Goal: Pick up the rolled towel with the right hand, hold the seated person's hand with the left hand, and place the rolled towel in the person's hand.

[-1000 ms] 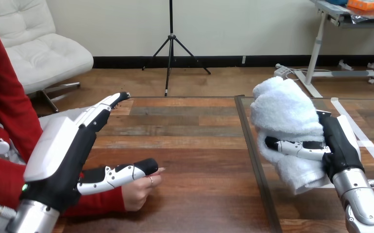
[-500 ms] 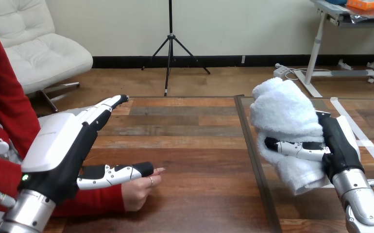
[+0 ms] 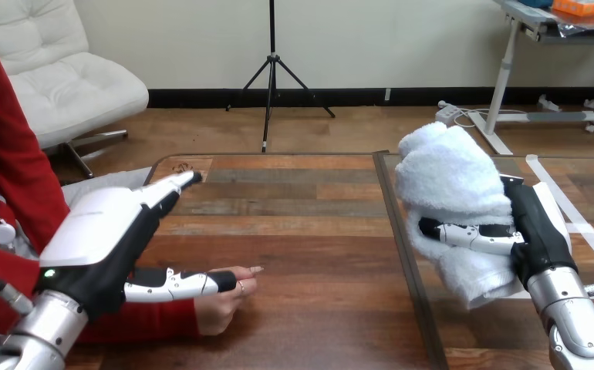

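Gripping the rolled towel point(image 3: 452, 181) in our right hand point(image 3: 533, 227), fingers and thumb wrapped round it, we sit well right of the person's hand point(image 3: 221, 304), which rests on the table point(image 3: 309, 231). Our left hand point(image 3: 105, 239) is over that hand with straight fingers, the thumb still in the air above it and nothing closed. We judge taking hold is the step underway. Next we curl round it, then carry the towel across. We read no writing.

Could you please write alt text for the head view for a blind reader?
The robot's right hand grips a rolled white towel over the right side of the wooden table. Its left hand, fingers straight, is poised over the person's hand resting on the table at left, not gripping it.
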You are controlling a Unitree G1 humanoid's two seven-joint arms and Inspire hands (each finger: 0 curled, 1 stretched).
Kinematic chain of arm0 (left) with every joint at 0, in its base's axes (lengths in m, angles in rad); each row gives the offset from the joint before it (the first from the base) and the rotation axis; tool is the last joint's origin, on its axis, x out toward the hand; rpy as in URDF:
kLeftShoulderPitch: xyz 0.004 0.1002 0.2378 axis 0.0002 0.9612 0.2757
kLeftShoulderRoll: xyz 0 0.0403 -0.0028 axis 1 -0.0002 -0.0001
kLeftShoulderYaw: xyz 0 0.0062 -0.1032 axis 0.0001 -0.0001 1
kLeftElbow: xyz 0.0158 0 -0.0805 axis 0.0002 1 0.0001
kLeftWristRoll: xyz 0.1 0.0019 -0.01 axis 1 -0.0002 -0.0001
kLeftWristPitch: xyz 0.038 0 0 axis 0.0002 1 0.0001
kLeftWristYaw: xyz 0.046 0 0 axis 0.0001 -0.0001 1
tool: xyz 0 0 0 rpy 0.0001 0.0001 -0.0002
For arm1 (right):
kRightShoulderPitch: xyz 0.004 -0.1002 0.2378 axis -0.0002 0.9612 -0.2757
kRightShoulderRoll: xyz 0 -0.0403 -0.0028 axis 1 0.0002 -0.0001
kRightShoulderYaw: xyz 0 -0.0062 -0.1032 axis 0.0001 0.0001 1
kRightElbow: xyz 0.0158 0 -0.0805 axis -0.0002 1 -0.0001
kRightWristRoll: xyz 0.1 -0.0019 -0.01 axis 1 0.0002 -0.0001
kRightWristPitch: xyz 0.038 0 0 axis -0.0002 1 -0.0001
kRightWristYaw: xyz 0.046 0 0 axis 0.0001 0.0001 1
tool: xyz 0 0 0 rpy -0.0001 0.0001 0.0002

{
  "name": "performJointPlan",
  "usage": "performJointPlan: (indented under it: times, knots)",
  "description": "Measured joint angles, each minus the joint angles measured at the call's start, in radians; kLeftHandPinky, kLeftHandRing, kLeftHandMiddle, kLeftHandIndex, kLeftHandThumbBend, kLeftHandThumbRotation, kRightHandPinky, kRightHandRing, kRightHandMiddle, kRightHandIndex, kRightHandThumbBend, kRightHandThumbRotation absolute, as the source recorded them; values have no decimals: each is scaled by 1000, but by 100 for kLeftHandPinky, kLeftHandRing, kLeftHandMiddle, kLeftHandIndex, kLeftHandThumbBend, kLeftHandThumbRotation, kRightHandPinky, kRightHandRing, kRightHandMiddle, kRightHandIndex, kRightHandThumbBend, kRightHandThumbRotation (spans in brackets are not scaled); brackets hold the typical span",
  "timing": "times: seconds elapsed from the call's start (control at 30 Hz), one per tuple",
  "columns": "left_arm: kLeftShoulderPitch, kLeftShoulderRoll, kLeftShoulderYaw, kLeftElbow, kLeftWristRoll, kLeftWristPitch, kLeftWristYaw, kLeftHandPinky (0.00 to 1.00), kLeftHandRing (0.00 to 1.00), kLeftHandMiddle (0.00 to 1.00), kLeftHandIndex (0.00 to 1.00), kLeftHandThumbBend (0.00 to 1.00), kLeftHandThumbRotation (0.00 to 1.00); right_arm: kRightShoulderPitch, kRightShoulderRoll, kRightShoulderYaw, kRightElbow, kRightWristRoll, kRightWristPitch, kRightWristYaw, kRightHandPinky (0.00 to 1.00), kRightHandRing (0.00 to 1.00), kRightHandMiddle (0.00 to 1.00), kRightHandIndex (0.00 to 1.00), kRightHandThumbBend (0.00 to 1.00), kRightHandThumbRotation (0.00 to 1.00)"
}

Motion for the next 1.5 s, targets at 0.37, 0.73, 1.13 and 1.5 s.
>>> performJointPlan:
  times: [0.37, 0.73, 1.13, 1.5]
  knots:
    - [-45, 40, -52, 31, -13, 83, -159, 87, 90, 91, 87, 99, 46, 0, 0, 0, -7, -4, 0, -2, 25, 31, 38, 42, 86, 0]
    - [-82, 53, -88, 75, -15, 113, -203, 86, 89, 90, 86, 99, 37, 0, 0, -6, -7, 0, 0, -2, 25, 31, 37, 41, 86, 0]
    - [-128, 59, -120, 135, -12, 141, -229, 89, 91, 92, 87, 100, 37, 0, 0, -11, -7, 0, 0, -1, 25, 30, 37, 41, 86, 0]
    - [-158, 81, -168, 179, 47, 164, -224, 89, 88, 90, 86, 100, 34, 0, 0, -14, -8, 0, 0, 0, 25, 31, 37, 41, 86, 0]
